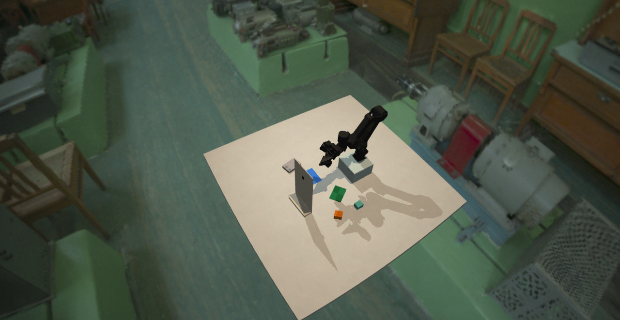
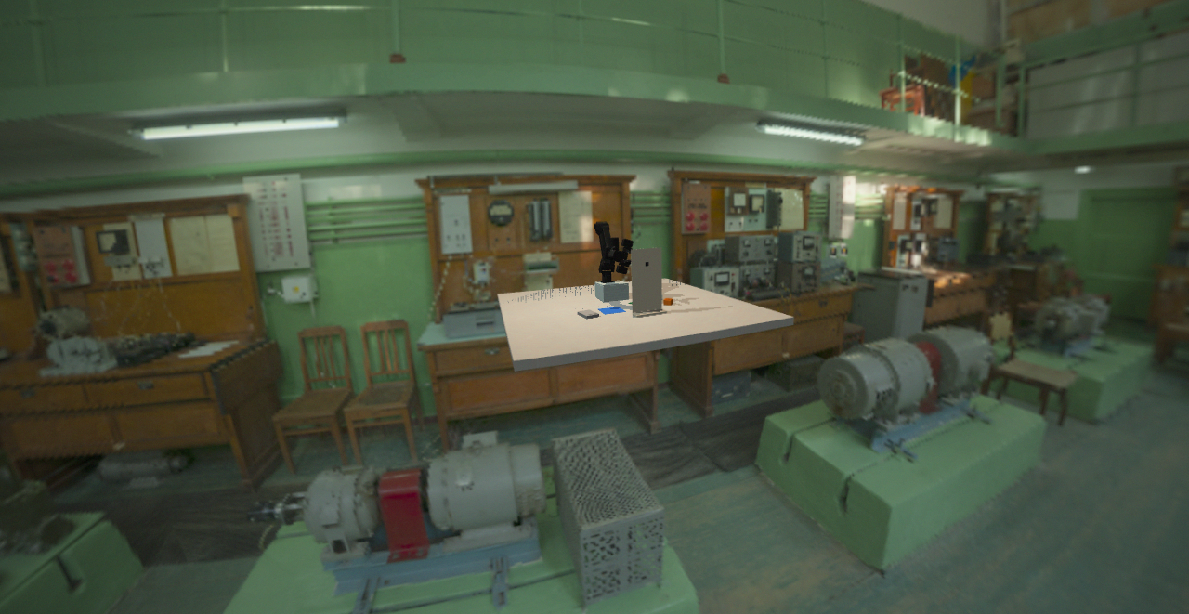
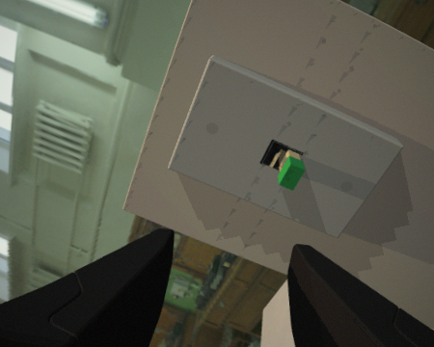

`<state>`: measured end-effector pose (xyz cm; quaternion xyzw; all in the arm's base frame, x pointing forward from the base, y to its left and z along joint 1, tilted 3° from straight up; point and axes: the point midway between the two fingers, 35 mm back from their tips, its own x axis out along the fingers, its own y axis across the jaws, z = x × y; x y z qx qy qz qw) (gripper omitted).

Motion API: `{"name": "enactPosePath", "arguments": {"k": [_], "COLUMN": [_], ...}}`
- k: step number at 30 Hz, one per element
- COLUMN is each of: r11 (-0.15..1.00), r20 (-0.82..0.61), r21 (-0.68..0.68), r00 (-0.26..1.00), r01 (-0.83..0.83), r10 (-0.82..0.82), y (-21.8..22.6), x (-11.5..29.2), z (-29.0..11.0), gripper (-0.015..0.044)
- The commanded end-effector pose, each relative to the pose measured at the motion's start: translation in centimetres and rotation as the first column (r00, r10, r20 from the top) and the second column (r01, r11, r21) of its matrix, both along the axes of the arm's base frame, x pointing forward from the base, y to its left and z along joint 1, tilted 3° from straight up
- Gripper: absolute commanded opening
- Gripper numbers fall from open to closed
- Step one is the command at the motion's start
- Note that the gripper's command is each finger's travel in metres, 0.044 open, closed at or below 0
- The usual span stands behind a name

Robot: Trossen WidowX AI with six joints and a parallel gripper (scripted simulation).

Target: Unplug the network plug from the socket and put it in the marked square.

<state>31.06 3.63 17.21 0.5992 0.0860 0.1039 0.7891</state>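
The grey upright panel (image 1: 303,183) (image 2: 646,280) (image 3: 236,129) stands on the beige table (image 1: 268,231). In the wrist view a green plug (image 3: 290,172) sits in the dark socket (image 3: 273,150) at the panel's middle. The plug is hidden in the top and exterior views. My gripper (image 1: 324,160) (image 2: 619,257) (image 3: 231,253) hangs in the air between the arm's base and the panel, and it points at the panel's socket face. Its fingers stand partly apart with nothing between them, well short of the plug. A flat green square (image 1: 337,193) lies on the table near the panel's foot.
A flat blue patch (image 1: 314,175) and a flat grey patch (image 1: 288,165) lie near the panel. A small orange cube (image 1: 338,214) and a small teal cube (image 1: 358,204) sit beyond the green square. The arm stands on a grey block (image 1: 355,168).
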Motion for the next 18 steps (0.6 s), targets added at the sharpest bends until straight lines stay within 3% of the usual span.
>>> {"name": "enactPosePath", "arguments": {"k": [1, 6, 18], "r11": [0.992, 0.962, 0.96], "r20": [-0.045, -0.09, -0.091], "r21": [0.127, 0.269, 0.274], "r00": [0.998, 0.993, 0.993], "r01": [-0.027, -0.047, -0.047], "r10": [0.033, 0.073, 0.075], "y": [0.5, 0.9, 1.1], "x": [-0.9, -2.0, -0.1], "z": [-1.4, -2.7, -2.5], "gripper": [0.0156, 0.0156, 0.0156]}}
